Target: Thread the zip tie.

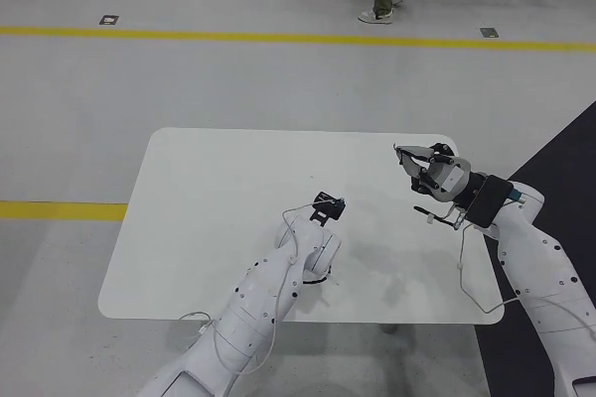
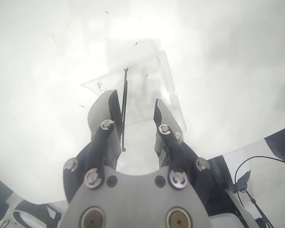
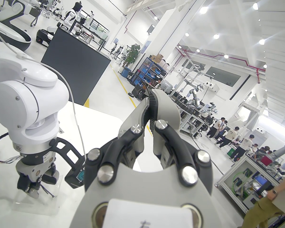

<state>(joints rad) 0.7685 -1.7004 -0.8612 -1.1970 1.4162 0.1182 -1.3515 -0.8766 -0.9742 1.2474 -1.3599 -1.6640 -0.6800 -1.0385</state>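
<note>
Evidently one black zip tie (image 2: 124,100) lay flat on a single clear sheet (image 2: 167,77) on the tabletop (image 1: 228,198), its long axis pointing straight out from the left gripper (image 2: 135,98), between its partly open jaws and close beside one, while the right gripper (image 3: 150,99) hung well apart, jaws pressed together.

My white table (image 1: 228,198) stands on a grey floor (image 1: 179,89) with yellow lines (image 1: 278,38). A black table (image 1: 576,149) is near mine.

Thin black zip tie (image 2: 124,110), probably matt plastic, clear glossy plastic sheet (image 2: 171,88), smooth white matt surface (image 1: 228,198), left pincer (image 2: 135,97) with ribbed black pads (image 2: 158,113), shiny metal pins (image 2: 107,125)
</note>
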